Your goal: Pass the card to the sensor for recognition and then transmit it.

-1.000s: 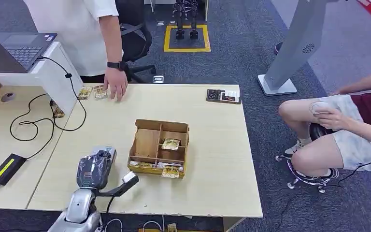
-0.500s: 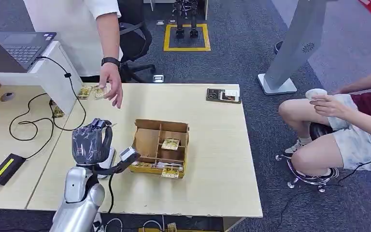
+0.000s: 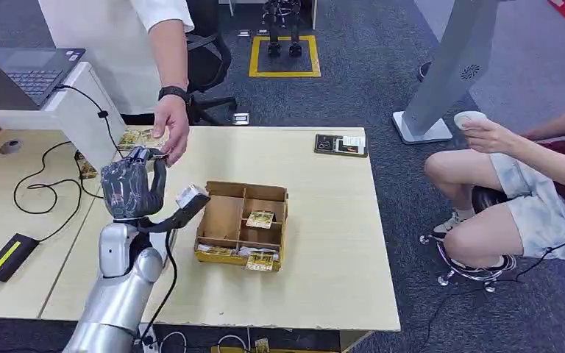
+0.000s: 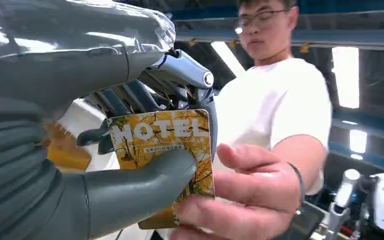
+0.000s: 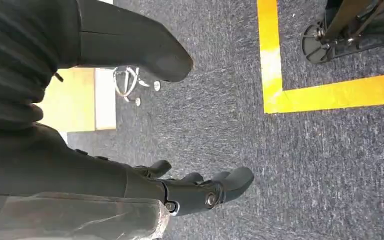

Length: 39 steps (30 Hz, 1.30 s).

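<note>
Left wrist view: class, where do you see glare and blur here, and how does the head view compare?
Left wrist view: ceiling lights blow out white; the person's hand and face are motion-softened, while the card in the left hand reads sharply. Head view: even, soft lighting on the table, no harsh glare.

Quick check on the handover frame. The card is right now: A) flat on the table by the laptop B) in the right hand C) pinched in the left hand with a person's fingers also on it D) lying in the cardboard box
C: the left wrist view shows the left hand pinching the card under its thumb while the person's hand grips its free edge.
</note>
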{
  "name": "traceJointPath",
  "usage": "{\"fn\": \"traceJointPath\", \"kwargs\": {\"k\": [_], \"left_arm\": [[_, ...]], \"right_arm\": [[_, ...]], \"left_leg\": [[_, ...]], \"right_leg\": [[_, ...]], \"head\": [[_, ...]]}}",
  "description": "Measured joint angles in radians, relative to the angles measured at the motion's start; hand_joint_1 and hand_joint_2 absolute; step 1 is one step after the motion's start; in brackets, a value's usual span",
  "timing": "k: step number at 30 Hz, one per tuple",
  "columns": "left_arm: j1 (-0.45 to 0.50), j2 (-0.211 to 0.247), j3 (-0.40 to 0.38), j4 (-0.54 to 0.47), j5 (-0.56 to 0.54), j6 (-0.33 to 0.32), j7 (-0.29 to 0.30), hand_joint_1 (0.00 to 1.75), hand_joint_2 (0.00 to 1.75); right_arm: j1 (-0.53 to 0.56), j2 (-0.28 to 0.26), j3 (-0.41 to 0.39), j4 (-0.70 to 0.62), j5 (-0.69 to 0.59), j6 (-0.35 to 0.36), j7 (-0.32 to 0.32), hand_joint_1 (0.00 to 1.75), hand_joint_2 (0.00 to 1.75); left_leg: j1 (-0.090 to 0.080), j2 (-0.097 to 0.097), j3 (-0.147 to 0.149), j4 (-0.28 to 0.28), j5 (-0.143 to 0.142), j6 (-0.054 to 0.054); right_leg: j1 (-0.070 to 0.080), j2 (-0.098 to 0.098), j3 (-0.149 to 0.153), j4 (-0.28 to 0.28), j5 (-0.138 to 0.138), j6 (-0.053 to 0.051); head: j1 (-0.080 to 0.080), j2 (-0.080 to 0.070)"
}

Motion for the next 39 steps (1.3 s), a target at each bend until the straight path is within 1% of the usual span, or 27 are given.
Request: {"fn": "traceJointPath", "kwargs": {"k": [5,8,9,10,11,13,15,20,25,27,28,31,36,39], "left_arm": [[-0.043,0.002,-0.011,0.035,0.027,0.0,0.018,1.75,1.75],[-0.08,0.001,-0.027,0.064,0.09,0.0,0.032,1.75,1.75],[-0.091,0.001,-0.03,0.076,0.112,0.0,0.034,1.55,1.75],[-0.101,0.0,-0.035,0.084,0.126,0.0,0.033,0.33,1.75],[-0.113,-0.001,-0.041,0.093,0.146,0.0,0.032,0.0,1.75],[-0.129,-0.005,-0.05,0.1,0.171,0.0,0.02,0.0,1.75],[-0.138,-0.017,-0.053,0.101,0.192,0.0,-0.002,0.0,1.75],[-0.139,-0.04,-0.063,0.1,0.232,0.0,-0.041,0.0,1.75],[-0.137,-0.04,-0.093,0.087,0.283,0.0,-0.063,0.0,1.75],[-0.128,-0.032,-0.114,0.071,0.303,0.0,-0.074,0.0,1.75],[-0.122,-0.025,-0.128,0.063,0.33,-0.004,-0.087,0.0,1.75],[-0.095,0.002,-0.175,0.024,0.461,-0.026,-0.14,0.0,1.75],[-0.038,0.044,-0.239,-0.04,0.547,-0.041,-0.196,0.0,1.75],[0.01,0.068,-0.277,-0.088,0.573,-0.049,-0.216,0.0,1.75]], "right_arm": [[-0.003,-0.006,0.006,0.016,0.0,-0.003,0.0,0.0,1.75],[-0.005,-0.008,0.011,0.024,0.0,-0.01,0.006,0.0,1.75],[-0.006,-0.008,0.013,0.026,0.0,-0.011,0.009,0.0,1.75],[-0.006,-0.008,0.014,0.029,0.0,-0.014,0.01,0.0,1.75],[-0.007,-0.008,0.017,0.032,0.0,-0.016,0.014,0.0,1.75],[-0.008,-0.009,0.021,0.035,0.0,-0.018,0.016,0.0,1.75],[-0.009,-0.01,0.025,0.037,-0.002,-0.021,0.018,0.0,1.75],[-0.009,-0.01,0.03,0.04,-0.005,-0.027,0.019,0.0,1.75],[-0.009,-0.011,0.031,0.041,-0.006,-0.027,0.019,0.0,1.75],[-0.008,-0.012,0.032,0.041,-0.006,-0.024,0.02,0.0,1.75],[-0.007,-0.013,0.033,0.041,-0.006,-0.023,0.022,0.0,1.75],[-0.003,-0.015,0.038,0.041,-0.006,-0.02,0.022,0.0,1.75],[0.002,-0.017,0.043,0.041,-0.014,-0.011,0.015,0.0,1.75],[0.006,-0.017,0.043,0.039,-0.024,-0.006,0.011,0.0,1.75]], "left_leg": [[0.0,0.0,0.0,0.0,0.0,0.0],[0.0,0.0,-0.001,0.0,0.0,0.0],[0.0,0.0,-0.001,0.0,0.0,0.0],[0.0,0.0,-0.001,0.0,0.0,0.0],[0.0,0.0,-0.001,0.0,0.001,0.0],[0.0,0.0,-0.001,0.0,0.001,0.0],[0.0,0.0,-0.001,0.0,0.001,0.0],[0.0,0.0,-0.001,0.0,0.001,0.0],[0.0,0.0,-0.002,0.0,0.001,0.0],[0.0,0.0,-0.002,0.0,0.001,0.0],[0.0,0.0,-0.002,0.0,0.001,0.0],[0.0,0.0,-0.002,0.0,0.001,0.0],[0.0,0.0,-0.002,0.0,0.001,0.0],[0.0,0.0,-0.003,0.0,0.0,0.0]], "right_leg": [[0.0,0.0,0.0,0.0,0.0,0.0],[0.0,0.0,-0.001,0.0,0.0,0.0],[0.0,0.0,-0.001,0.0,0.0,0.0],[0.0,0.0,-0.001,0.0,0.0,0.0],[0.0,0.0,-0.001,0.0,0.0,0.0],[0.0,0.0,-0.001,0.0,0.0,0.0],[0.0,0.0,-0.001,0.0,0.0,0.0],[0.0,0.0,-0.001,0.0,0.0,0.0],[0.0,0.0,-0.001,0.0,0.0,0.0],[0.0,0.0,-0.001,0.0,0.0,0.0],[0.0,0.0,-0.001,0.0,0.0,0.0],[0.0,0.0,-0.001,0.0,0.0,0.0],[0.0,0.0,-0.002,0.0,0.0,0.0],[0.0,0.0,-0.002,0.0,0.0,0.0]], "head": [[0.0,0.0],[0.0,0.0],[0.0,0.0],[0.0,0.0],[0.0,0.0],[0.0,0.0],[0.0,0.0],[0.0,0.0],[0.0,0.0],[0.0,0.0],[0.0,0.0],[0.0,0.0],[0.0,0.0],[0.0,0.0]]}}
